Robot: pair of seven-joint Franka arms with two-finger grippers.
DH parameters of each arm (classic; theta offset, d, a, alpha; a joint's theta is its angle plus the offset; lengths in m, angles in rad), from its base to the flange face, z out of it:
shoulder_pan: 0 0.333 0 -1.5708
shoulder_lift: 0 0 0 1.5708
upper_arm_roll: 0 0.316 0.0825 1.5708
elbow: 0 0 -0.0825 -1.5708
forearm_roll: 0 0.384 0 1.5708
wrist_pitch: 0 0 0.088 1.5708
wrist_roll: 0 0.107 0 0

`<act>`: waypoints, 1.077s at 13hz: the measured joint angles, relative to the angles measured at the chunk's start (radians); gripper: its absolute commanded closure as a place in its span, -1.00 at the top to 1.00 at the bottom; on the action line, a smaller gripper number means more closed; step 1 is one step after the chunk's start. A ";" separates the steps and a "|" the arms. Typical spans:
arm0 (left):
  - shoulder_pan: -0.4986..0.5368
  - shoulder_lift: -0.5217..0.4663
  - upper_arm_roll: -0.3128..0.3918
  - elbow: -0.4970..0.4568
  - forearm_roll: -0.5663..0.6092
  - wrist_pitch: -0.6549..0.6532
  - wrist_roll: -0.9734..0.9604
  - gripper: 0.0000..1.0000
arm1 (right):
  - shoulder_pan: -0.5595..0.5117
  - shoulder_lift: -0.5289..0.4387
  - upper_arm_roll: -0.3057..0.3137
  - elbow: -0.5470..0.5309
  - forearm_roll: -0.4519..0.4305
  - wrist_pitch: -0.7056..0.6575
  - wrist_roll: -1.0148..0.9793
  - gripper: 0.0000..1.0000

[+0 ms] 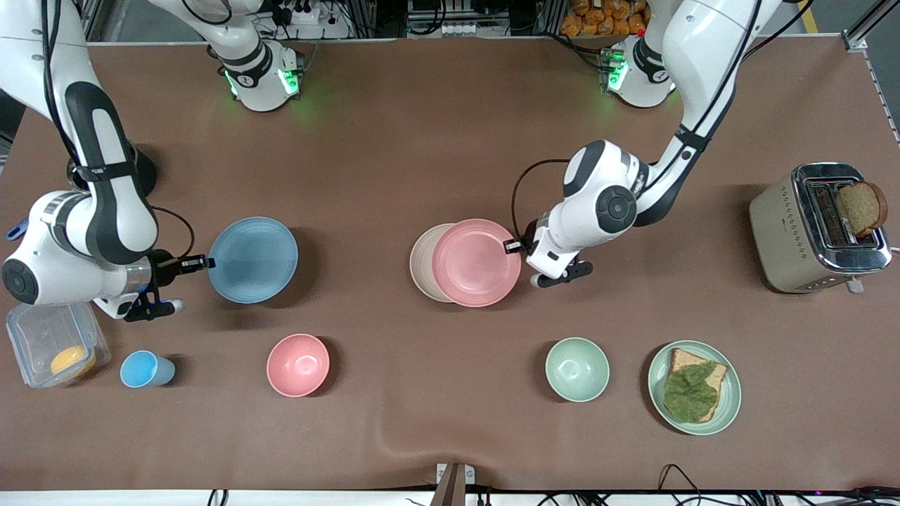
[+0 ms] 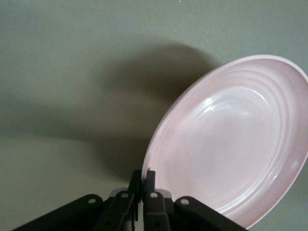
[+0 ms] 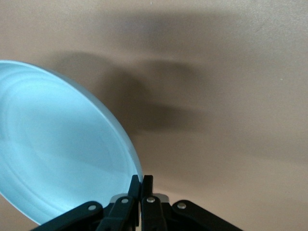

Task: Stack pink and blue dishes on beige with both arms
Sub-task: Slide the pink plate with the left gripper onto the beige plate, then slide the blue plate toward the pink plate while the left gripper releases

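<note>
The pink plate (image 1: 476, 262) hangs slightly tilted over the table's middle. It covers most of the beige plate (image 1: 420, 263), which lies flat under it with one crescent showing. My left gripper (image 1: 513, 247) is shut on the pink plate's rim at the side toward the left arm's end. In the left wrist view my left gripper (image 2: 144, 177) pinches the rim of the pink plate (image 2: 231, 139). The blue plate (image 1: 253, 259) is lifted near the right arm's end, with my right gripper (image 1: 209, 263) shut on its rim. The right wrist view shows my right gripper (image 3: 143, 181) clamping the blue plate (image 3: 57, 149).
Nearer the camera stand a blue cup (image 1: 144, 370), a pink bowl (image 1: 298, 365), a green bowl (image 1: 577, 369) and a green plate (image 1: 733, 379) with bread and a leaf. A clear box (image 1: 42, 330) sits at the right arm's end, a toaster (image 1: 794, 232) at the left arm's.
</note>
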 measured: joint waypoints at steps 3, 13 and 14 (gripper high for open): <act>-0.020 0.041 -0.002 0.000 -0.012 0.071 0.000 -1.00 | 0.004 0.001 0.000 0.001 0.000 -0.010 0.009 -1.00; -0.068 0.101 -0.003 0.001 -0.040 0.146 0.000 -1.00 | 0.118 0.001 0.005 0.037 0.004 -0.077 0.208 -1.00; -0.069 0.103 -0.003 0.001 -0.040 0.146 0.000 -1.00 | 0.143 0.001 0.006 0.038 0.016 -0.077 0.241 -1.00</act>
